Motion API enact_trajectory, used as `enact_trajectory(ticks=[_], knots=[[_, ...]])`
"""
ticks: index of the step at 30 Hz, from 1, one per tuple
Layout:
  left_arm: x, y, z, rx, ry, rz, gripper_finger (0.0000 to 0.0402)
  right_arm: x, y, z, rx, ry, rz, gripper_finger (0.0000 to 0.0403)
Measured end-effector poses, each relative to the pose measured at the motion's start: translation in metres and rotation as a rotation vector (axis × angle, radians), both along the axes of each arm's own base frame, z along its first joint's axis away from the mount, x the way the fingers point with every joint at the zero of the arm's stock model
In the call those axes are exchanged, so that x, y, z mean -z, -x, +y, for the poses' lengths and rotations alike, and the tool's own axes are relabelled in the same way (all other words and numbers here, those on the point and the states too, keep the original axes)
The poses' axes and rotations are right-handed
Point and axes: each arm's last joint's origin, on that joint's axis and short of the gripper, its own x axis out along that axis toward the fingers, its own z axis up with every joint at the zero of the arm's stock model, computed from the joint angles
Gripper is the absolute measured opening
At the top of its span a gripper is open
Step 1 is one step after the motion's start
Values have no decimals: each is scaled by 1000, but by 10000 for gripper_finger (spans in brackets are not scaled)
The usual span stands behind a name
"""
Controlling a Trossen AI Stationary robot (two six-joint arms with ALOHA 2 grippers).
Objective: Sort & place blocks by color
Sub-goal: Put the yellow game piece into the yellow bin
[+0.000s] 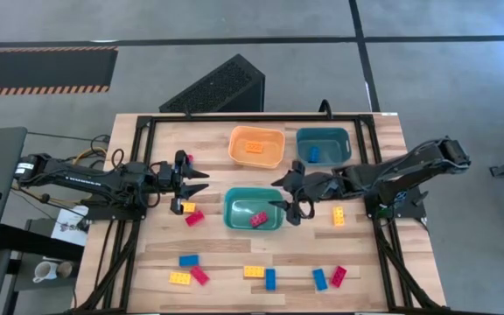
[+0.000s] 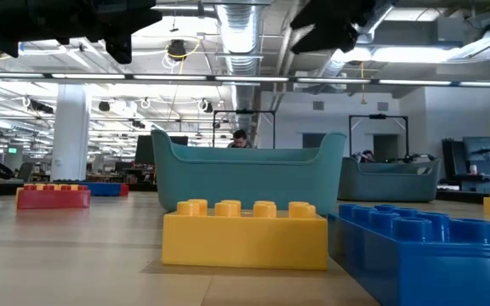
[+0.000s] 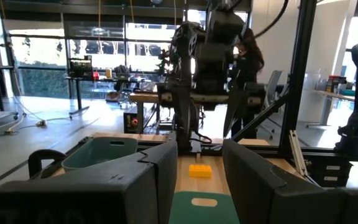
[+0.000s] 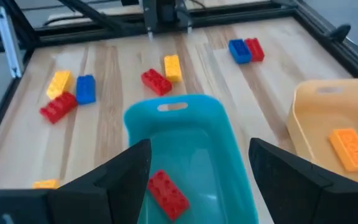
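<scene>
Nearest the low camera, a yellow block (image 2: 245, 234) and a blue block (image 2: 424, 251) lie on the bench (image 1: 234, 254). Your right claw (image 1: 292, 199) hangs with jaws wide and empty over the near teal bin (image 1: 254, 210), which holds one red block (image 4: 166, 194); lowering from here could strike the bin's rim and shove it. Your left claw (image 1: 191, 179) hovers empty and slightly open, near the bench's left side, above a yellow and red pair (image 1: 191, 213). Other blocks lie scattered along the front edge; the orange bin (image 1: 256, 147) holds an orange block (image 1: 253, 147).
</scene>
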Motion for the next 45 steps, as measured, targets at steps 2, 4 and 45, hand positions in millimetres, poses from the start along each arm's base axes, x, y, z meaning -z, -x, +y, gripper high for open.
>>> enact_trajectory(ticks=[2, 4, 45], knots=[[0, 0, 0, 0, 0, 0, 116, 12, -2, -1, 8, -18, -23, 291], [0, 0, 0, -2, 2, 1, 116, 23, 0, -1, 12, -29, -29, 291], [0, 0, 1, -38, 28, 3, 116, 42, -42, -14, 52, 32, -523, 291]])
